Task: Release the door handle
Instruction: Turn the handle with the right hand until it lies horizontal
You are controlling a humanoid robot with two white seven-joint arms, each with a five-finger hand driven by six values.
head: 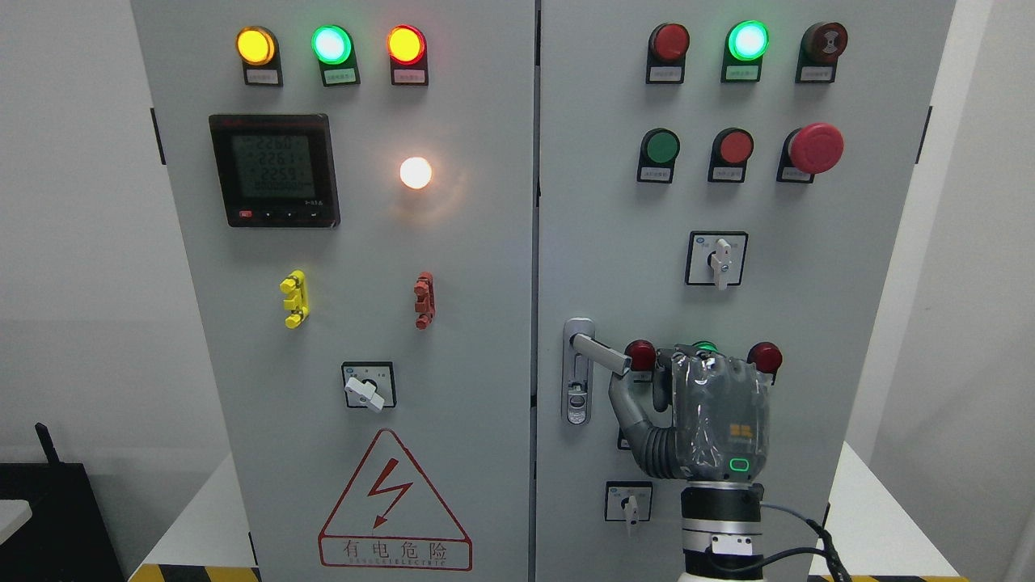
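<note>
Right hand [716, 412] low in frame, right of centre; door handle [600, 353] just upper left, long axis slanting toward it. Fingers' state: cannot tell, hidden behind palm.

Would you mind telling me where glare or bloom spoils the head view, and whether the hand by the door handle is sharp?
Head view: the white lamp blooms, washing out the left door panel around it; the green lamps flare too; the right hand and door handle look sharp.
</note>
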